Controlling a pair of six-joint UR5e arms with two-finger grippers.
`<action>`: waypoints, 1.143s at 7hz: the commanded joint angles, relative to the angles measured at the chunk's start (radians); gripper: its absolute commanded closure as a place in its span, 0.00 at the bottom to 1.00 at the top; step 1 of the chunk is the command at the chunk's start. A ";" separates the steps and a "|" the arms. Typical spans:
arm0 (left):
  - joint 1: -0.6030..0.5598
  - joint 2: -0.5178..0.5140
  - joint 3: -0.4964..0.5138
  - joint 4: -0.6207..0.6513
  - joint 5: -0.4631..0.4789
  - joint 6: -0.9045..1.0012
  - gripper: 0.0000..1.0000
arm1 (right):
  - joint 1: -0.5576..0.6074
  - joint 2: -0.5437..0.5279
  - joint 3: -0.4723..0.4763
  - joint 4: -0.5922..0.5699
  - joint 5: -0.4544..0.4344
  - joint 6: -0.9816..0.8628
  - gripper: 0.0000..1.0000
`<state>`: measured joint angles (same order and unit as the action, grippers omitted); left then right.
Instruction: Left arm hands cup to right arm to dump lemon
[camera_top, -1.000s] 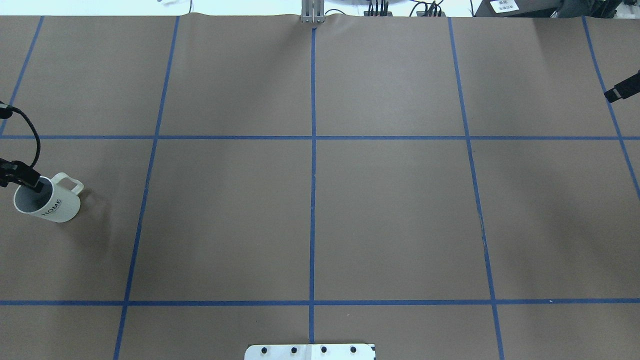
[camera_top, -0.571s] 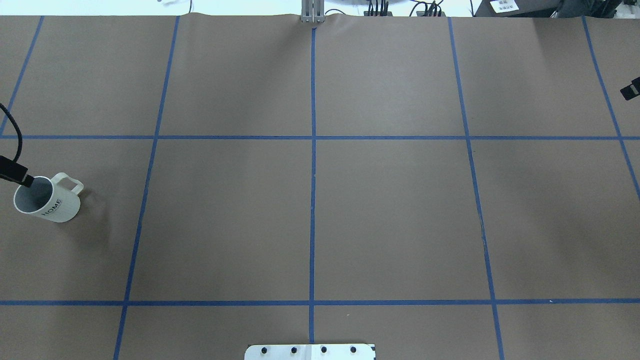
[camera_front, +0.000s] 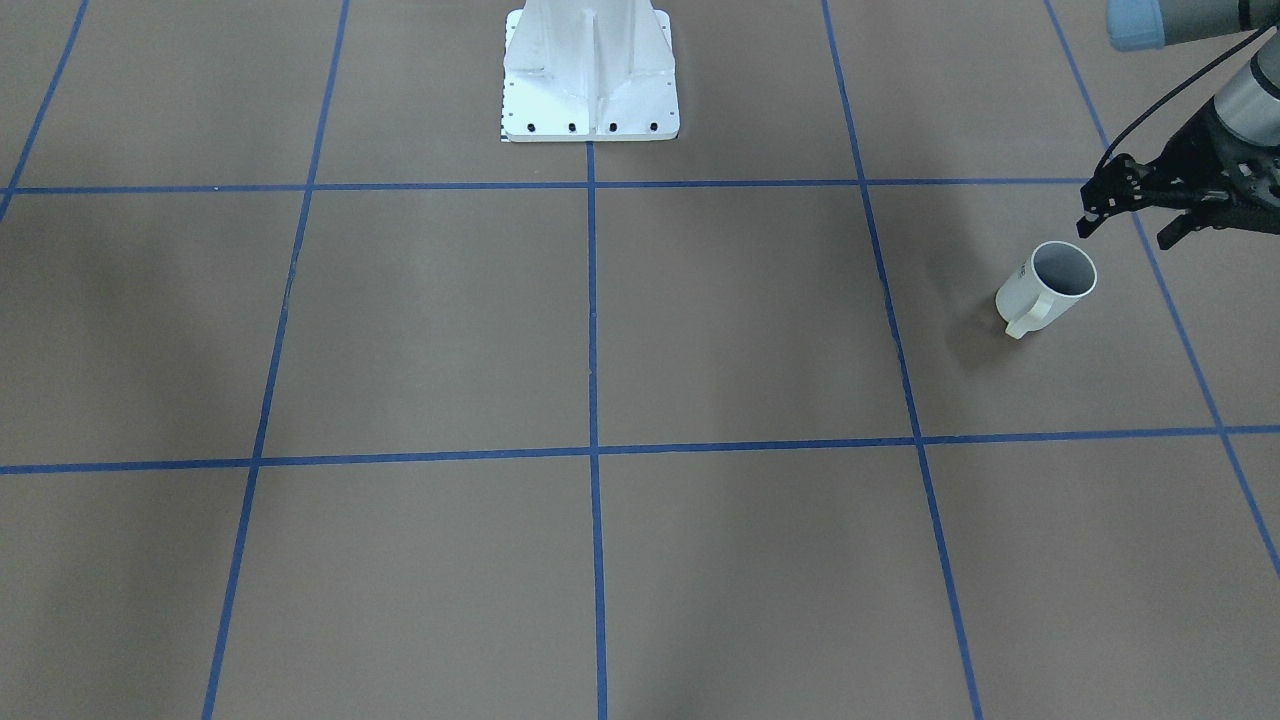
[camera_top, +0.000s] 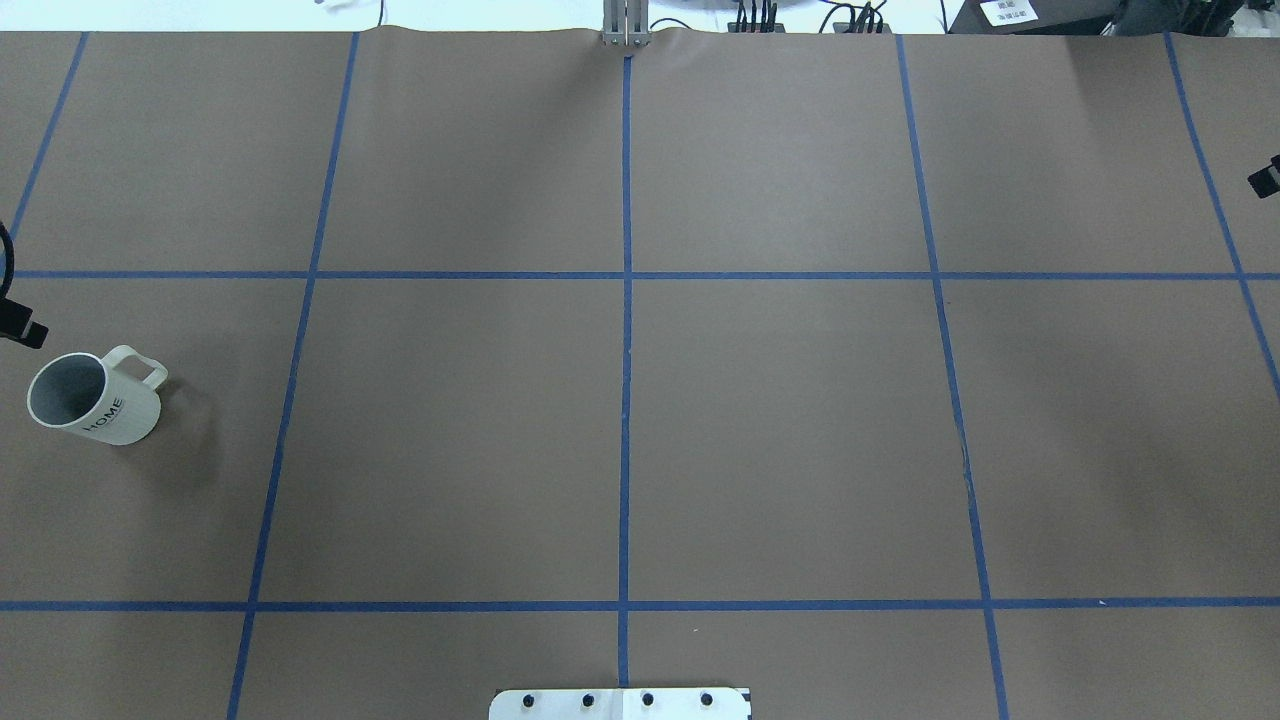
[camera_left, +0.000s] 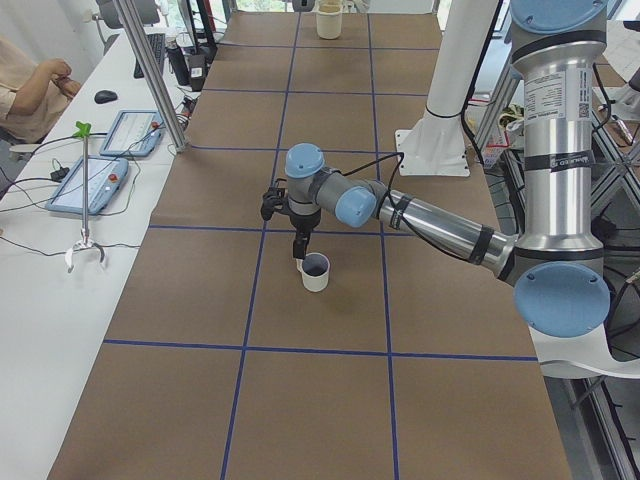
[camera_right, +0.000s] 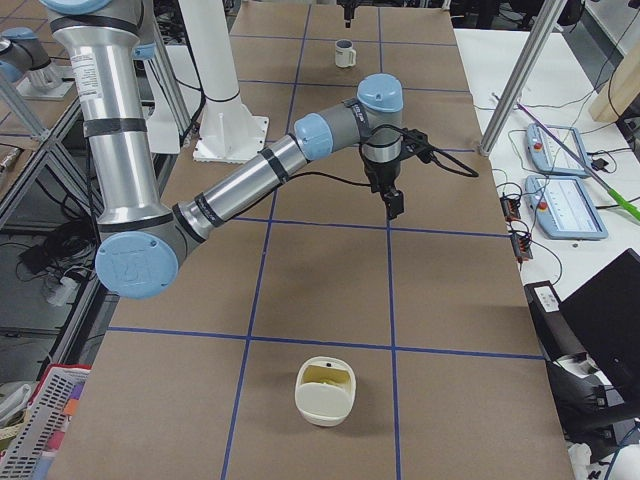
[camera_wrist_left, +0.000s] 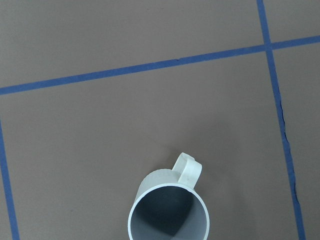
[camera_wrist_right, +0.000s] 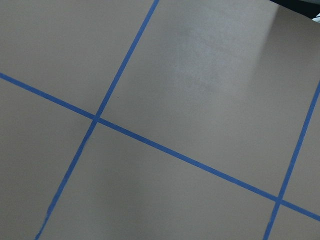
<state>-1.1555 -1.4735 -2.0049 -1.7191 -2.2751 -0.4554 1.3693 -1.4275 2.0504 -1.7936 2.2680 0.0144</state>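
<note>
The cup is a white mug marked HOME, standing upright on the table's left side with its handle toward the right and the far side. It also shows in the front view, the left view and the left wrist view. Its grey inside looks empty; the lemon is not in view there. My left gripper hovers just beside and above the cup's rim, fingers apart, holding nothing. Only a tip of it shows overhead. My right gripper shows only a tip at the right edge; the right view shows it above the table.
A cream container with something yellowish inside stands near the table's right end. The robot's white base plate sits at the near edge. Pendants lie on the side bench. An operator sits beyond the far side.
My left gripper has risen away from the cup's rim. My right gripper has pulled back toward the right edge. The cup has not moved.
</note>
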 joint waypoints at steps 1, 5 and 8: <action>-0.052 0.012 0.006 0.003 -0.006 0.042 0.01 | 0.005 -0.034 -0.006 -0.024 -0.004 -0.022 0.00; -0.209 0.030 0.046 0.192 -0.012 0.264 0.01 | 0.021 -0.204 -0.105 -0.034 -0.004 -0.209 0.00; -0.288 0.038 0.167 0.191 -0.130 0.435 0.00 | 0.086 -0.237 -0.087 -0.032 0.030 -0.208 0.00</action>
<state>-1.4238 -1.4389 -1.8737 -1.5285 -2.3520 -0.0648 1.4307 -1.6551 1.9560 -1.8253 2.2763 -0.1927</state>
